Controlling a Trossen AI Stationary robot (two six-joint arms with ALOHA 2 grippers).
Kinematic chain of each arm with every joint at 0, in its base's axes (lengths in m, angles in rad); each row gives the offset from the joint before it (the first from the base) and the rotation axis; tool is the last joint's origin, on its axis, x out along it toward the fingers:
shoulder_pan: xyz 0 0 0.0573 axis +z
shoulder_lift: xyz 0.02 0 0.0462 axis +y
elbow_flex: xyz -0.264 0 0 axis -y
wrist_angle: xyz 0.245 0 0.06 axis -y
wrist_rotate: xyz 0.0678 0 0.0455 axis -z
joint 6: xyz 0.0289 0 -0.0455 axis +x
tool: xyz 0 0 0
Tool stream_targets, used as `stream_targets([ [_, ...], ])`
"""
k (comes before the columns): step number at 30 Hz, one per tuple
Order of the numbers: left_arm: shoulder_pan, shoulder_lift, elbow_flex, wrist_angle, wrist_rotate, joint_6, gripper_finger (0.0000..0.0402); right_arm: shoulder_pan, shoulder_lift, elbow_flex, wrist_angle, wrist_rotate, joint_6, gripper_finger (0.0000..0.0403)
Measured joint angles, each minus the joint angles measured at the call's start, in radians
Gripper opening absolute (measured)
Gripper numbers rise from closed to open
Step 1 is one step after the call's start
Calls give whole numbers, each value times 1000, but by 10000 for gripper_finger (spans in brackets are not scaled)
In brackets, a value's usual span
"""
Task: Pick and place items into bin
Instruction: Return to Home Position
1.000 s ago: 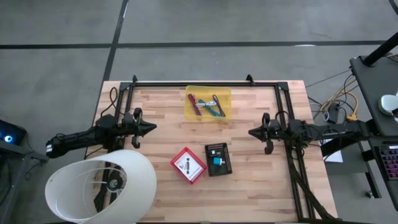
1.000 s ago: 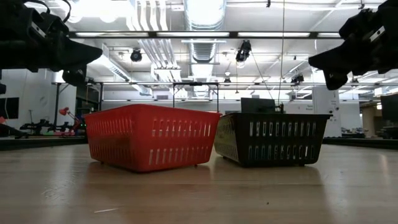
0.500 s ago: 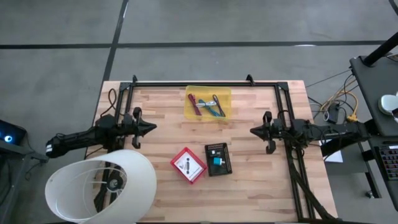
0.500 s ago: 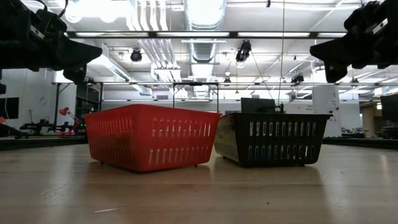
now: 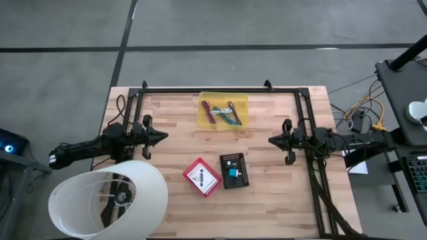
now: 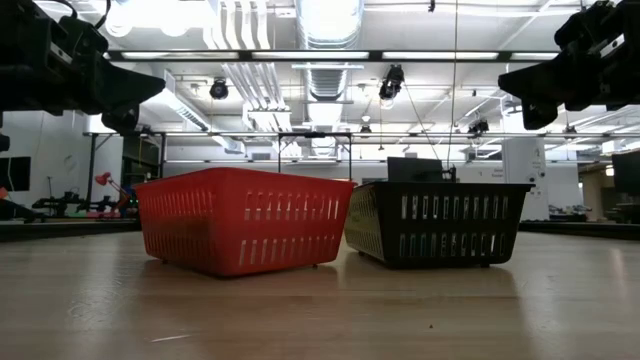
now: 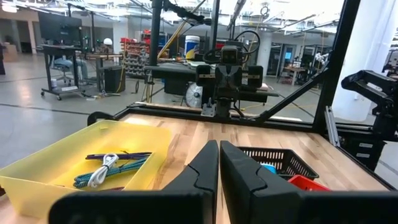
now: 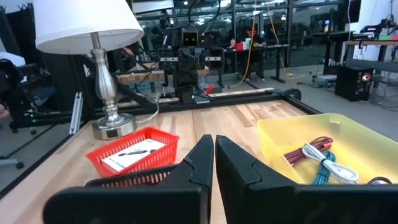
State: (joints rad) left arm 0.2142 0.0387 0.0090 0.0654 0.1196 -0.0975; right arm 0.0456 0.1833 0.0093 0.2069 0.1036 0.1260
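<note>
A yellow tray [image 5: 223, 111] at the table's far middle holds loose cords, red, teal and white [image 7: 102, 171], and a dark one. A red basket [image 5: 202, 177] holds a white printed card [image 8: 134, 152]. The black basket [image 5: 234, 171] beside it holds a small blue cube [image 5: 233, 173]. Both baskets rest on the near middle of the table. My left gripper [image 5: 163, 137] is shut and hangs in the air at the table's left. My right gripper [image 5: 270, 140] is shut too, in the air at the right. Both stand well above the baskets [image 6: 240, 230].
A table lamp with a white shade [image 5: 107, 200] stands at the table's near left corner, close under my left arm. A black frame [image 5: 220, 89] runs along the far edge and both sides. Bare wood lies between the tray and the baskets.
My right gripper has risen a little, staying shut. Nothing on the table has moved.
</note>
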Motion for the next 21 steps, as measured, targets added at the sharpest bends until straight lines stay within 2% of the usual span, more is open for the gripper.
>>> stream_targets([
  [21, 0, 1, 0, 2, -3, 0, 0, 0, 2, 0, -1, 1, 1, 8],
])
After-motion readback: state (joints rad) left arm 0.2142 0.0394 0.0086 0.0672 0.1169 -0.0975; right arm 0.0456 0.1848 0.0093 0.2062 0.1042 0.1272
